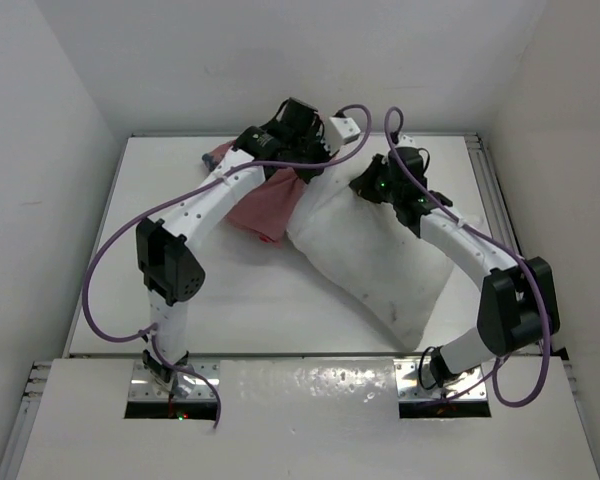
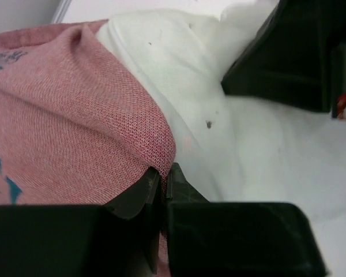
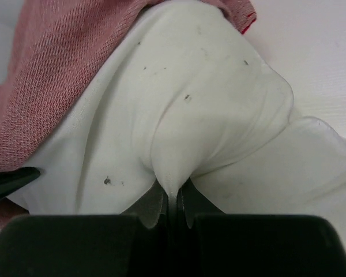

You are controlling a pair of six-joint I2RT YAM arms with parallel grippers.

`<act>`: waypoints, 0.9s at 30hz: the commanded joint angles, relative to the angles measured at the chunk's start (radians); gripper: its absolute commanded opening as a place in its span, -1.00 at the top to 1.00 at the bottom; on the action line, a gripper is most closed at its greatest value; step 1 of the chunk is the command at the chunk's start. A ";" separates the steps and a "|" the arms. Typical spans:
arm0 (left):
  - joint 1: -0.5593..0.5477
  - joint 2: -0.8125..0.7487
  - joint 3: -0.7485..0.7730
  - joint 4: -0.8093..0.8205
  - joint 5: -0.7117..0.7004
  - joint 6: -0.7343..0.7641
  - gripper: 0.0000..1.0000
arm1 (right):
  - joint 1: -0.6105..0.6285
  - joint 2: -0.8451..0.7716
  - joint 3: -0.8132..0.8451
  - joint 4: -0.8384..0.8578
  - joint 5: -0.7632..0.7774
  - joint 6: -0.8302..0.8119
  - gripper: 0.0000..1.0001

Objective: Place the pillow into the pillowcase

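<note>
The left gripper (image 2: 161, 180) is the leftmost working element. Its jaws are together, clamped on the rim of the pillowcase (image 1: 265, 208), and the left wrist view shows a sliver of red weave between the fingers. The pillowcase lies bunched on the table (image 1: 250, 310) at about 11 o'clock from the table centre, with blue marks showing on its pinkish face, and its edge overlaps the far corner of the pillow (image 1: 380, 265). The pillow extends from the table centre toward 5 o'clock and touches the pillowcase at its 11 o'clock corner. Only that corner is covered; the bulk of the pillow lies outside the sleeve. Further right, the right gripper (image 3: 172, 199) has its jaws together, clamped on a raised fold of the pillow's white cover, with the pillowcase rim near it at about 10 o'clock in the right wrist view. Judged from this layout, the step in hand is the start of insertion, with both grips set at the opening and most of the task remaining. The next move probably calls for opposed motion: the left gripper draws the rim toward 5 o'clock over the pillow while the right gripper feeds the pinched corner toward 11 o'clock into the sleeve. The rim grip appears shallow, so slippage of the thin fabric is the likely fault.
</note>
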 commanded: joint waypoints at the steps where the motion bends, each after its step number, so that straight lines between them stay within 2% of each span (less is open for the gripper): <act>1: -0.050 -0.081 -0.022 -0.006 0.049 0.034 1.00 | 0.011 -0.075 -0.016 0.244 -0.034 0.074 1.00; 4: -0.024 -0.136 -0.164 0.037 -0.113 0.036 1.00 | 0.009 -0.104 -0.088 0.241 -0.055 0.075 1.00; 6: -0.014 -0.169 -0.306 0.110 -0.190 0.030 0.80 | 0.009 -0.120 -0.132 0.251 -0.065 0.085 1.00; 7: -0.013 -0.193 -0.344 0.133 -0.283 0.030 0.54 | 0.011 -0.123 -0.170 0.258 -0.075 0.094 1.00; 9: -0.012 -0.206 -0.396 0.166 -0.346 0.031 0.26 | 0.017 -0.124 -0.196 0.263 -0.088 0.114 1.00; 10: -0.012 -0.210 -0.421 0.169 -0.398 0.028 0.05 | 0.018 -0.123 -0.214 0.263 -0.094 0.118 1.00; 14: -0.047 -0.239 -0.445 0.172 -0.569 0.027 -0.04 | 0.031 -0.131 -0.241 0.258 -0.088 0.115 1.00; 18: -0.075 -0.267 -0.429 0.127 -0.615 0.039 -0.10 | 0.035 -0.126 -0.227 0.225 -0.076 0.094 1.00; 21: -0.055 -0.276 -0.479 0.152 -0.629 0.045 0.01 | 0.035 -0.124 -0.224 0.221 -0.076 0.095 1.00; 23: -0.044 -0.278 -0.517 0.183 -0.643 0.036 0.62 | 0.035 -0.123 -0.218 0.223 -0.076 0.095 1.00; 25: -0.033 -0.279 -0.505 0.172 -0.627 0.018 1.00 | 0.038 -0.121 -0.210 0.217 -0.077 0.091 1.00; 27: -0.026 -0.284 -0.462 0.154 -0.542 0.010 1.00 | 0.041 -0.120 -0.202 0.211 -0.072 0.078 1.00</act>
